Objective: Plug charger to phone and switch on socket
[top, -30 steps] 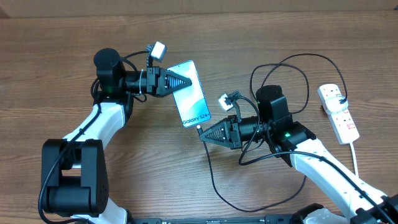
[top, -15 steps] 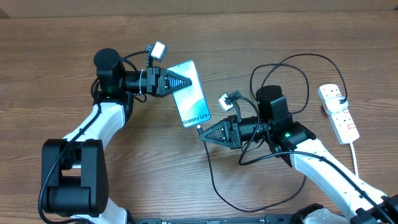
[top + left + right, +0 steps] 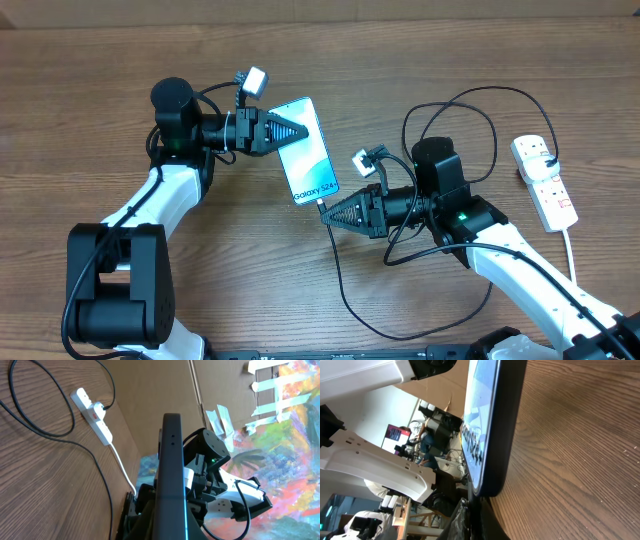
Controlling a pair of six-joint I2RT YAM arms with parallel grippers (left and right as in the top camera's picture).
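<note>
The phone point(image 3: 312, 158) has a light blue screen and is held tilted over the table, its text end toward my right arm. My left gripper point(image 3: 298, 131) is shut on the phone's long left edge. In the left wrist view the phone point(image 3: 171, 460) shows edge-on between the jaws. My right gripper point(image 3: 325, 214) is shut on the charger's black connector tip, pressed against the phone's bottom end point(image 3: 487, 487). The charger cable point(image 3: 345, 290) loops down and round to the socket point(image 3: 544, 180) at the far right. Neither gripper is near the socket.
The black cable makes big loops point(image 3: 470, 110) behind my right arm and along the front edge of the table. The socket's white cord point(image 3: 572, 245) runs toward the front right. Bare wooden table point(image 3: 80, 120) lies at the left and back.
</note>
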